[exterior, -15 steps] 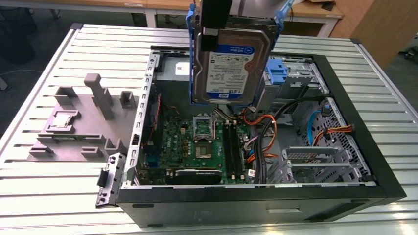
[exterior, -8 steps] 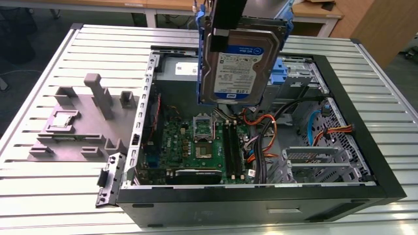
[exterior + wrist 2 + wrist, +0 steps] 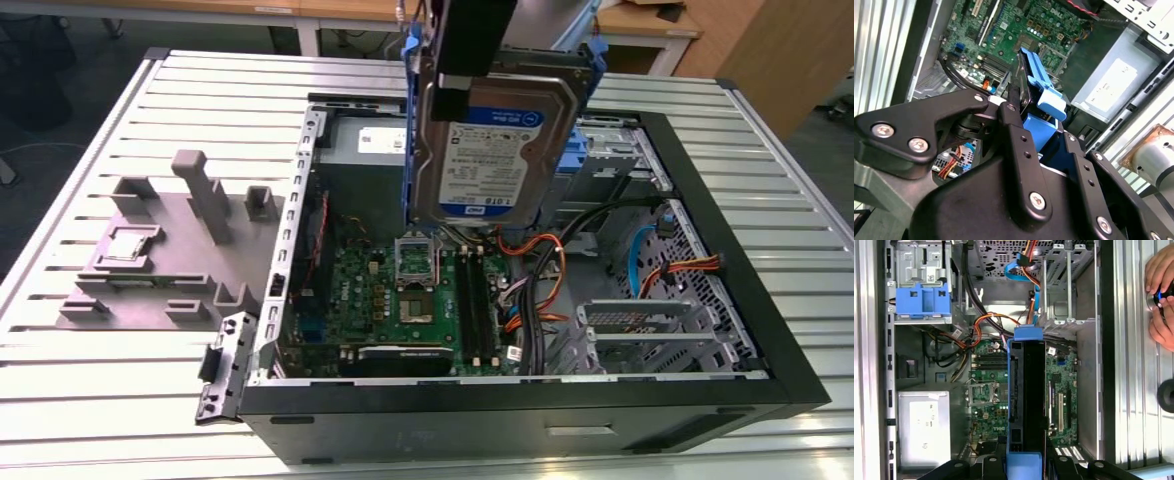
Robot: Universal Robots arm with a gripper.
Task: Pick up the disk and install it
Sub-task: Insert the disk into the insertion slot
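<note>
In the exterior view, from its left: a grey fixture (image 3: 174, 250) sits on the slatted table (image 3: 134, 400). Beside it lies the open computer case (image 3: 747, 330). Inside the case, the power-supply box (image 3: 367, 145) is at the far left and the motherboard (image 3: 400, 290) fills the floor in the middle.

Above the motherboard hangs the disk (image 3: 501, 150), clear of everything in the case. It stands on edge with its label toward the camera, and its blue bracket shows along its sides. The gripper (image 3: 467, 85) comes down from above. In the second wrist view its 2 black fingers (image 3: 1013, 117) are pressed onto the bracket from either side, so the gripper is pinching the disk. The first wrist view looks down the drive's thin edge, straight over the board.

Further right, a blue caddy (image 3: 923, 301) sits in a bay at the far right of the case, and a grey drive cage (image 3: 641, 325) stands at the near right. A person's hand (image 3: 1161, 290) rests on the table outside the case.

Of the 2 steps, I judge the pick-up done. The installation is not: the disk is in no bay.
</note>
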